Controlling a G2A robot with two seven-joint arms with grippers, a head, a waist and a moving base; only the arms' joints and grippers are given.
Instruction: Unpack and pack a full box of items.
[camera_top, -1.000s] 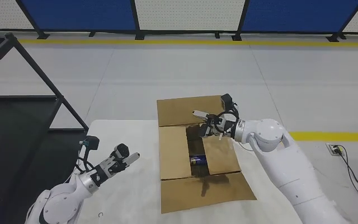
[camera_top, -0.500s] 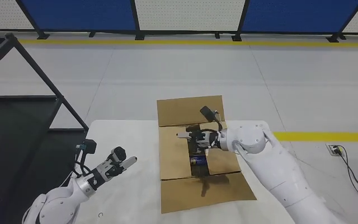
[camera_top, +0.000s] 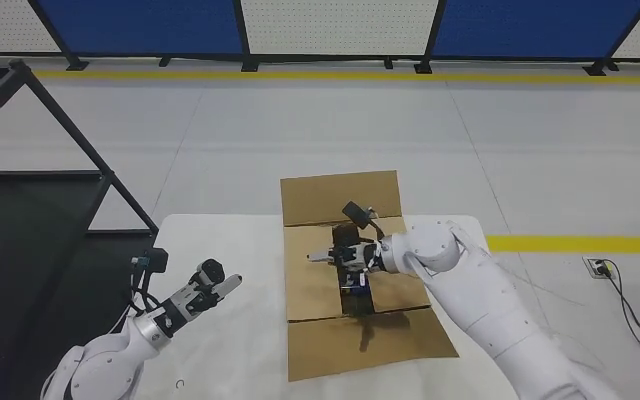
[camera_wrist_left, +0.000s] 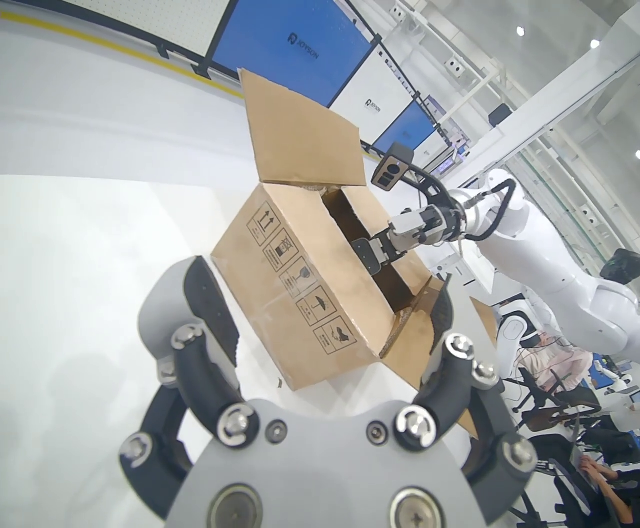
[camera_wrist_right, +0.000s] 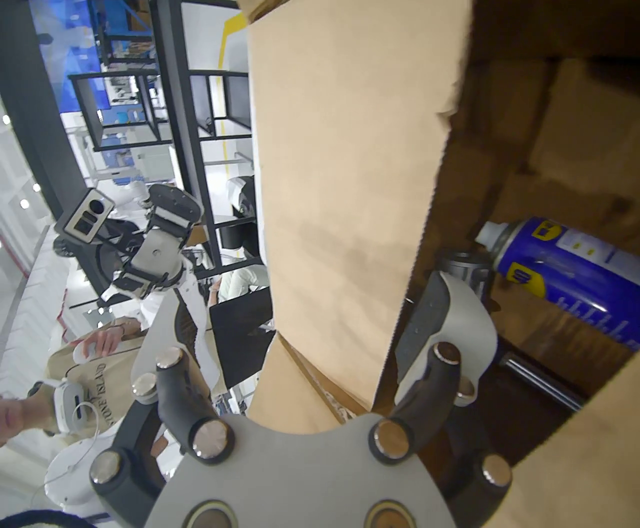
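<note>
Item 1, right gripper (camera_wrist_right: 305, 330): fingers (camera_wrist_right: 442, 320) spread wide, holding nothing. One finger sits inside the box opening and the other lies outside it, with the free edge of a side flap (camera_wrist_right: 345, 200) between the two. The fingers are not closed on the flap. The gripper is placed over the middle of the cardboard box (camera_top: 312, 275), at the rim of the opening on the side toward the left arm.

Item 2, spray can (camera_wrist_right: 560, 270): blue with a white top, lying on its side low inside the box, near the inner finger.

Item 3, metal rod (camera_wrist_right: 542, 382): shiny, lying in the box beside the can.

Item 4, cardboard box: brown, upright on the tabletop (camera_top: 230, 340). Its two side flaps lie across the top with a narrow opening between them. The far and near flaps are turned outward.

Item 5, left gripper (camera_top: 222, 282): fingers (camera_wrist_left: 207, 300) spread wide, empty. It is held above the white tabletop, well apart from the box and pointing toward it.
</note>
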